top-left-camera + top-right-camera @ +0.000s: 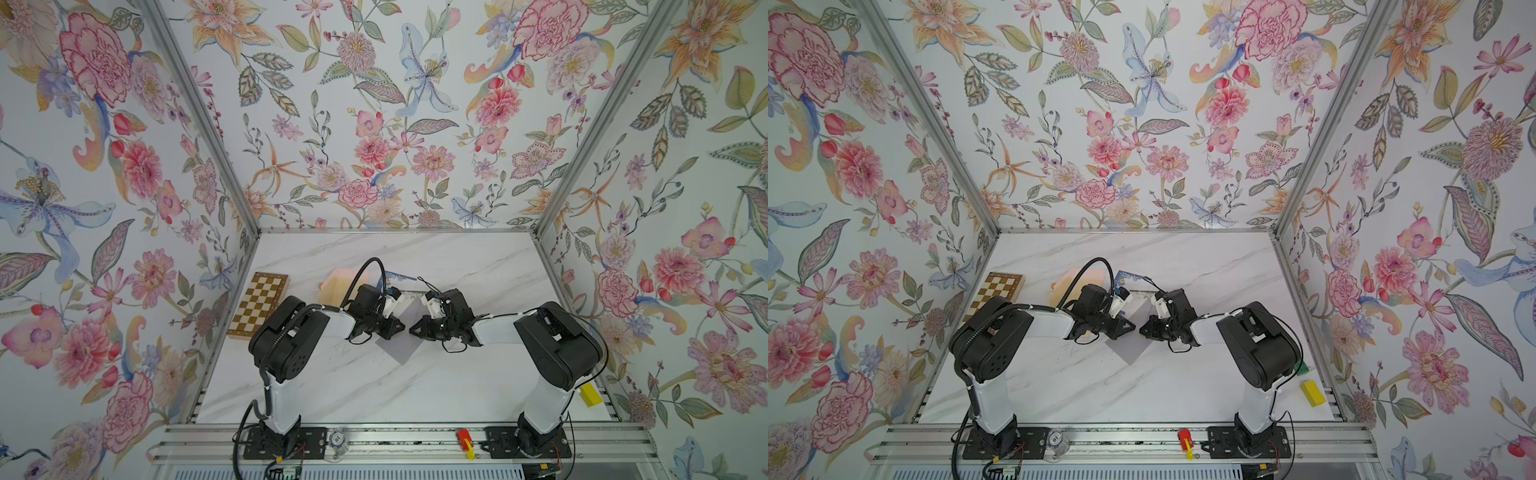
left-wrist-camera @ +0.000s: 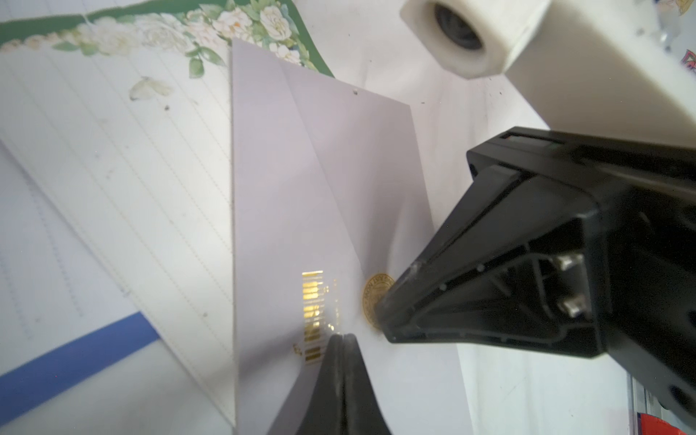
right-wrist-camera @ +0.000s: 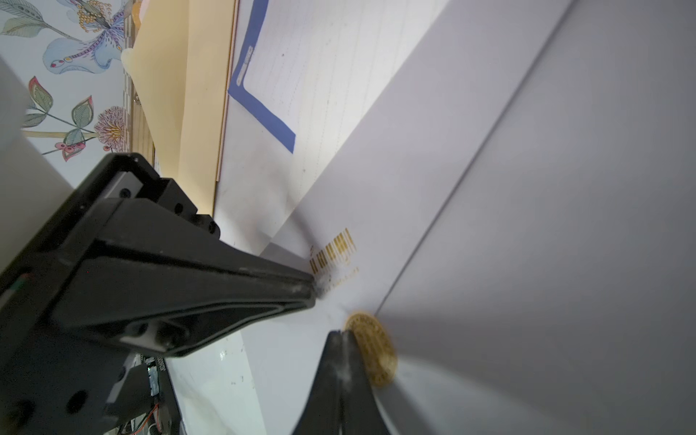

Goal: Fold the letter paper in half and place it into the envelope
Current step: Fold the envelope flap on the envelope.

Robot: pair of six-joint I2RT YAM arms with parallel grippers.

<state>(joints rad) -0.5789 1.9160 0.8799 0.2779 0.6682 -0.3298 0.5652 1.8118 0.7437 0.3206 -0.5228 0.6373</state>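
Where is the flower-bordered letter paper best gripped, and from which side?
Probably the uncovered edge of the letter paper, coming from the side away from the envelope. The sheet lies flat, so a low pinch is needed; the envelope covers its opposite edge.

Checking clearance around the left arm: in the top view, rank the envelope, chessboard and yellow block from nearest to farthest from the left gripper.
1. The envelope, directly under the left gripper, mid-table.
2. The chessboard, beside the wall on the left arm's side.
3. The yellow block, across the table by the right arm's base.
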